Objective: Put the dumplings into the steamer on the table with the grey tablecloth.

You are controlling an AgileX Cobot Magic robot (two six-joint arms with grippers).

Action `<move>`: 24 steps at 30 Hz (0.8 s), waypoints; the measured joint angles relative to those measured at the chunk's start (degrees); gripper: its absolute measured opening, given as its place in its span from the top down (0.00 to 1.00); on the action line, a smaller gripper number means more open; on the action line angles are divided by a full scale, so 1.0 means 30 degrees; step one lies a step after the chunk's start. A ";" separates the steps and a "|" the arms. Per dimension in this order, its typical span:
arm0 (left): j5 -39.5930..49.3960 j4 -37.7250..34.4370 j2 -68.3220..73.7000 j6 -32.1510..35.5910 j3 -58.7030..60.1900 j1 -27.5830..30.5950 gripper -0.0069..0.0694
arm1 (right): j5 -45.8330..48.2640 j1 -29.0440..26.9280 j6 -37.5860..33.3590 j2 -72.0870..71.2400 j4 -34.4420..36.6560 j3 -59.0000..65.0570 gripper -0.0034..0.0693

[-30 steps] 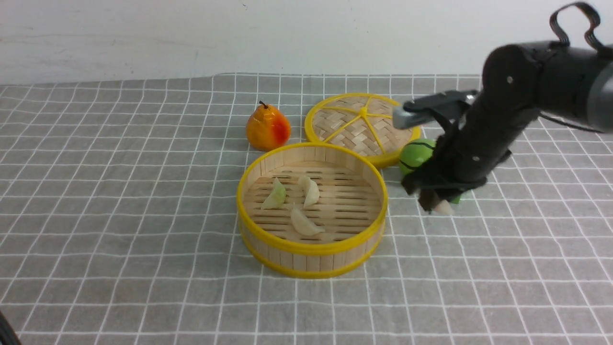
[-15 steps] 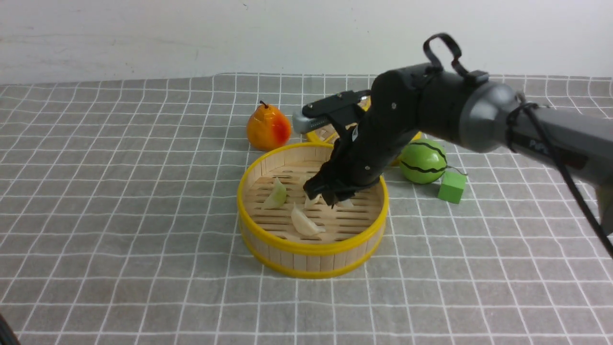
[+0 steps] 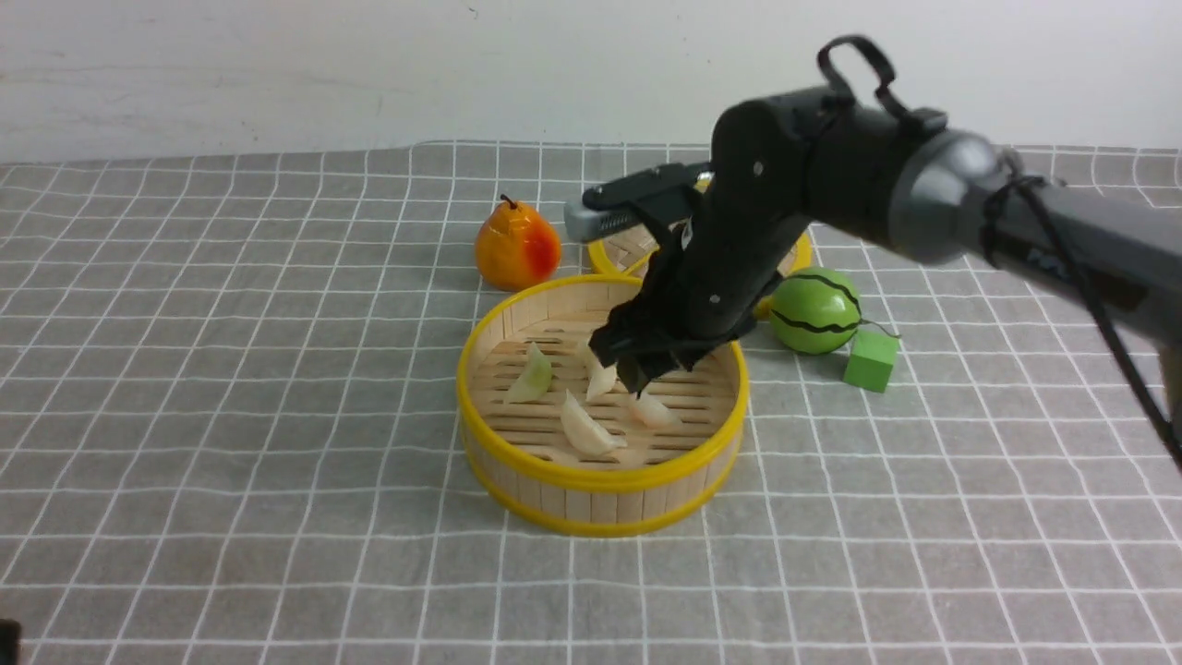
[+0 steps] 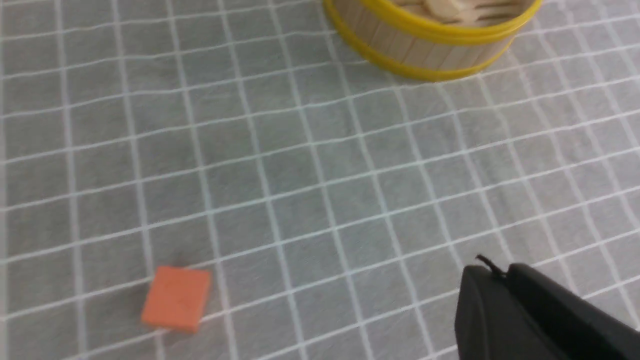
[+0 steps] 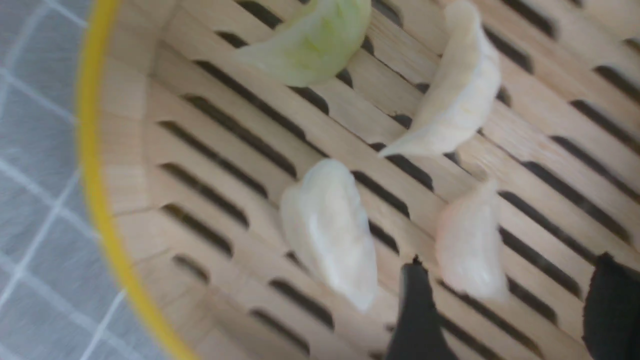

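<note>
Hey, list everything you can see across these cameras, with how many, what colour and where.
steamer: one, bamboo with yellow rims, middle of the cloth
dumplings: four, three cream-white and one greenish, on the steamer's slat floor
steamer lid: one, woven with yellow rim, behind the steamer, partly hidden
toy pear: one, orange-red, behind the steamer to the left
toy watermelon: one, green with dark stripes, right of the steamer
cube: one, green, beside the watermelon
flat block: one, orange, on the cloth, left wrist view only
tablecloth: one, grey with white grid
right gripper: black, open, over the steamer
left gripper: black, shut, above bare cloth
</note>
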 joint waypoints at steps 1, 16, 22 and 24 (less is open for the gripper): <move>-0.1481 -0.0819 -0.0651 0.0318 0.1181 0.0000 0.86 | 0.0590 0.0000 -0.0156 -0.0873 0.0000 -0.0049 0.39; -1.2009 -0.5290 -0.3789 0.1285 0.7927 0.0000 0.85 | -0.3847 0.0000 -0.2252 -1.3621 0.1937 1.0207 0.98; -1.1417 -0.5334 -0.3789 0.1300 0.8052 0.0000 0.84 | -0.8378 0.0000 -0.3979 -1.9392 0.4816 1.6656 0.98; -1.1060 -0.5350 -0.3789 0.1300 0.8052 0.0000 0.84 | -0.9744 0.0000 -0.4831 -2.1474 0.5779 1.8674 0.98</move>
